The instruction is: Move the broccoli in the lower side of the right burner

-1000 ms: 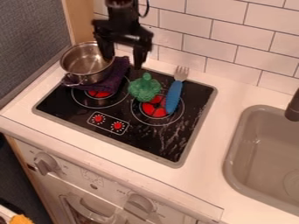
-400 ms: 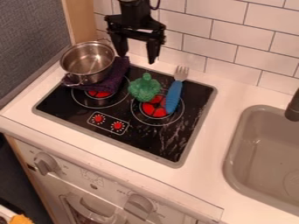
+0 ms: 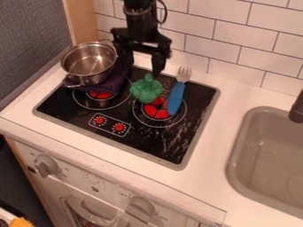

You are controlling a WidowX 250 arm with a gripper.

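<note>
My black gripper [image 3: 142, 71] hangs above the back of the stove, just behind and over the broccoli, its two fingers spread apart with nothing between them. The green broccoli [image 3: 146, 89] stands at the upper left edge of the right burner [image 3: 157, 109], stem up. That burner is a red disc inside white rings on the black stovetop, partly covered by the broccoli and a blue-handled fork.
The blue-handled fork [image 3: 176, 96] lies over the burner's right side. A metal pot [image 3: 89, 63] rests on a purple cloth [image 3: 111, 84] at the stove's back left. The grey sink [image 3: 238, 155] is at the right, the tiled wall [image 3: 213, 44] behind.
The gripper has shifted right and then come down lower towards the broccoli, its fingers still apart. The broccoli, fork, pot and cloth have stayed in place.
</note>
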